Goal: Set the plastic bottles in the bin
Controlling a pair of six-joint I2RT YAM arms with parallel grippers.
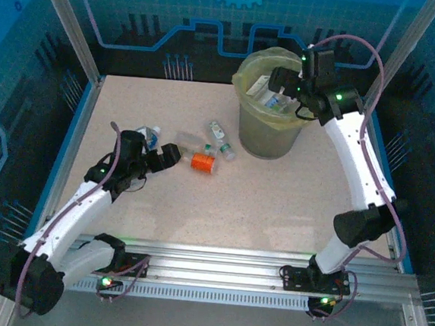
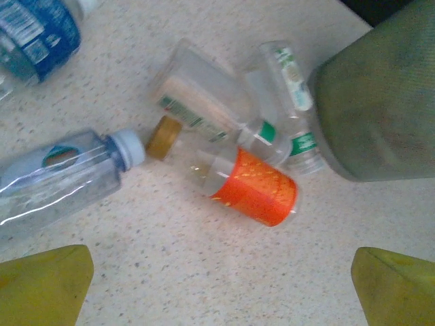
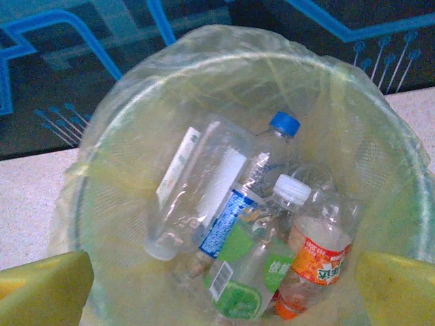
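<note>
Nearest us, the left gripper (image 1: 171,155) hovers low over the table (image 1: 275,206), jaws spread wide with nothing between them. Right beneath it is a crowded little pile. The orange-label bottle (image 2: 255,187) lies on its side, its gold-capped end up against the pale cap of a clear bottle (image 2: 61,180). Green-label bottles (image 2: 292,102) press in behind it, and a blue-label bottle (image 2: 34,34) sits off to the left.

That crowding looks like the hazard. Close on the orange one and a finger may clip a neighbour and set these round bottles rolling, or pinch two at once and drop one on the way.

Farther back stands the bin (image 1: 270,129), just beside the pile, with several bottles (image 3: 238,224) already down in its yellow-green liner (image 3: 122,102). The right gripper (image 1: 285,81) hangs over the rim, jaws fully apart and empty. If it lingers there, the two arms could meet above the bin, or a finger could snag that loose liner.
</note>
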